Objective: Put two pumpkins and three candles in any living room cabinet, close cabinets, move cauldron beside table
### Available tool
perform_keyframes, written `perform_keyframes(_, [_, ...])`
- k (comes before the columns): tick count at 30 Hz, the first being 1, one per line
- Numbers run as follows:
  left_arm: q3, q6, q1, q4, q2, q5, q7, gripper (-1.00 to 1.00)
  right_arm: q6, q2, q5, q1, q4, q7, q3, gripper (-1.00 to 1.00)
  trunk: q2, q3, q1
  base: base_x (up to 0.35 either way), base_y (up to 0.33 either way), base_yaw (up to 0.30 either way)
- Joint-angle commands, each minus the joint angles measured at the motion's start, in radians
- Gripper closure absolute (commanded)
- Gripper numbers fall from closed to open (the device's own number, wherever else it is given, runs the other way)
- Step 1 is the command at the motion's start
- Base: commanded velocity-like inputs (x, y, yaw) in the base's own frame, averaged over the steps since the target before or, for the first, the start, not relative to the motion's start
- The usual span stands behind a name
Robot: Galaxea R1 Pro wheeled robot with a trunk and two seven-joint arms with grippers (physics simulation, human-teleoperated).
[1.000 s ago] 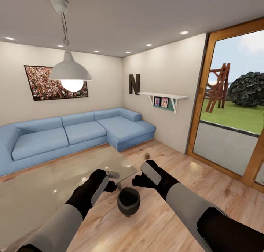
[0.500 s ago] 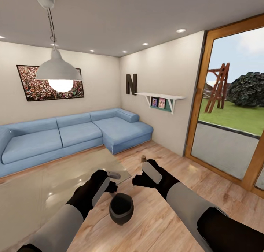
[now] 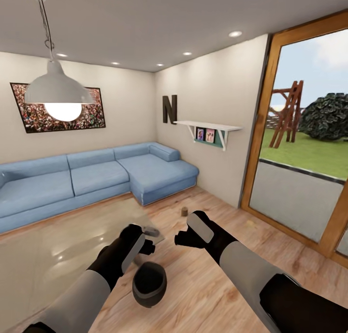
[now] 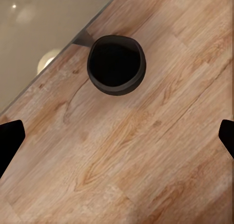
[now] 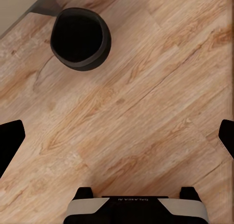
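Note:
The cauldron (image 3: pixel 150 284), a dark round pot with an open mouth, stands upright on the wood floor just off the corner of the glass coffee table (image 3: pixel 67 248). Both arms hang above it. My left gripper (image 3: pixel 146 246) is open over the floor beside the table, with the cauldron (image 4: pixel 116 64) ahead of its spread fingers. My right gripper (image 3: pixel 181 238) is also open and empty, and the cauldron (image 5: pixel 80 37) lies off to one side of it. The pumpkins, two of the candles and the cabinet are out of view.
A blue corner sofa (image 3: pixel 96 175) runs along the far walls behind the table. A small brownish candle (image 3: pixel 184 210) sits on the floor before the sofa. A wood-framed glass door (image 3: pixel 299 178) is at the right. A pendant lamp (image 3: pixel 57 93) hangs over the table.
The whole picture has shifted, so the camera has moved: sofa, lamp and cauldron slide left and the cauldron sits lower in view. Both arms keep the same pose, grippers still open.

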Motion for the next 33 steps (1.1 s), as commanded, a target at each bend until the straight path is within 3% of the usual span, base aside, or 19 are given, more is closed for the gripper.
perform_keyframes(1, [-0.002,0.002,0.0,-0.001,0.0,0.01,0.01,-1.0,0.001,0.0,-0.007,-0.001,0.0,-0.008,0.002,-1.0,-0.001,-0.002,0.001,0.23,-0.225,0.0])
perform_keyframes(33, [-0.002,0.002,0.0,-0.001,-0.001,0.01,0.012,-1.0,0.001,0.0,-0.007,-0.001,-0.001,-0.008,0.003,-1.0,-0.001,-0.013,0.001,0.23,-0.235,0.0])
